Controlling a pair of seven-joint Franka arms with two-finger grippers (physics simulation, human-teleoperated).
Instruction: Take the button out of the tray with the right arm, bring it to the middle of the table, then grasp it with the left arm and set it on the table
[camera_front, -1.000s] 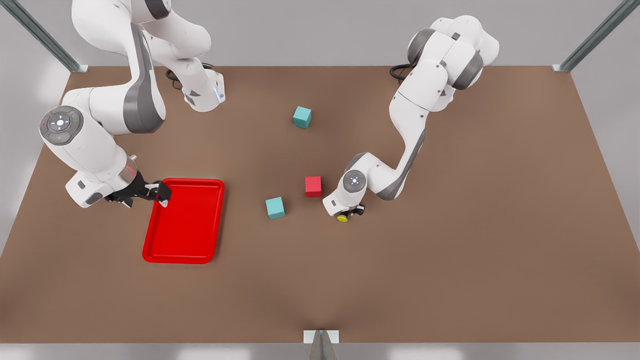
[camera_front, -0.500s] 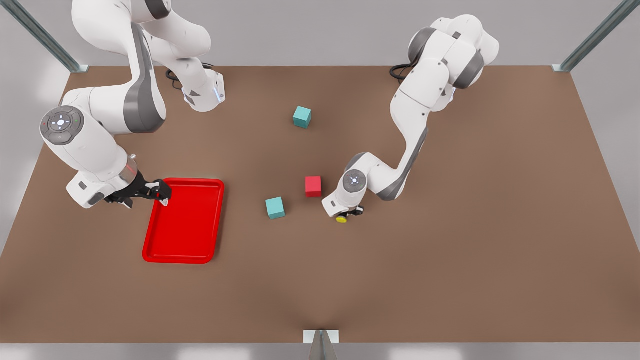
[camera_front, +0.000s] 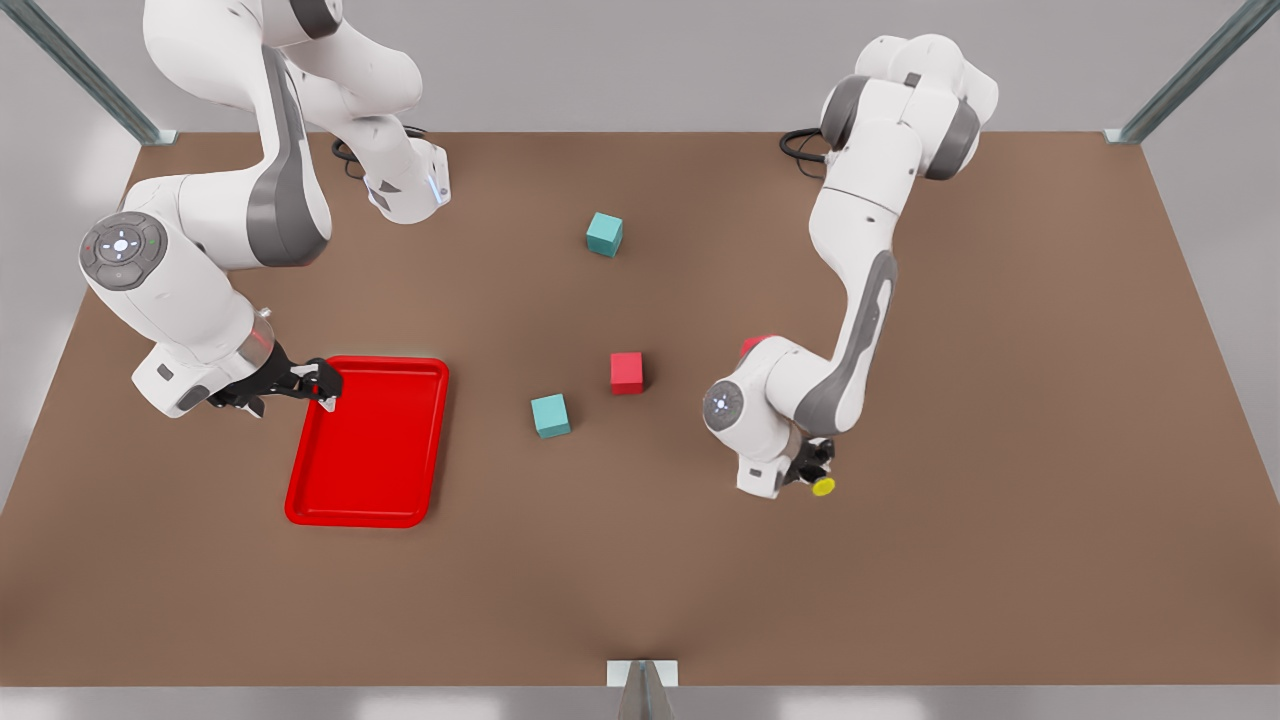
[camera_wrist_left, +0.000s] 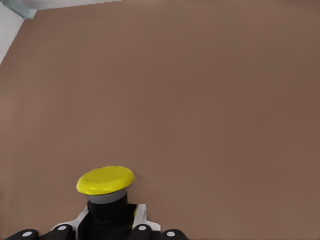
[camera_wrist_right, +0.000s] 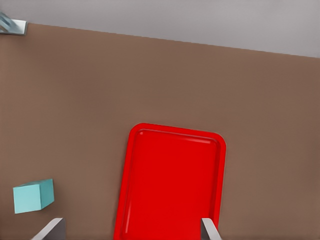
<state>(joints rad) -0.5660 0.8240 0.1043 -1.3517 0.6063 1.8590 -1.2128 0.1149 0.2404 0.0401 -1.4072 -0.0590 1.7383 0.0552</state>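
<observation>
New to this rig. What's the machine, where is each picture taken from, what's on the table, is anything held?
Two white robot arms with two-finger grippers, rendered in a simulator. One picture comes from a fixed camera over the table; the other two from cameras on each arm's wrist.

The left gripper, on the front view's right, is shut on the button, whose yellow cap shows large in the left wrist view.

The right gripper waits, open, at the corner of the red tray, which its wrist camera looks down on.

On the table lie two teal cubes and two red cubes.
</observation>
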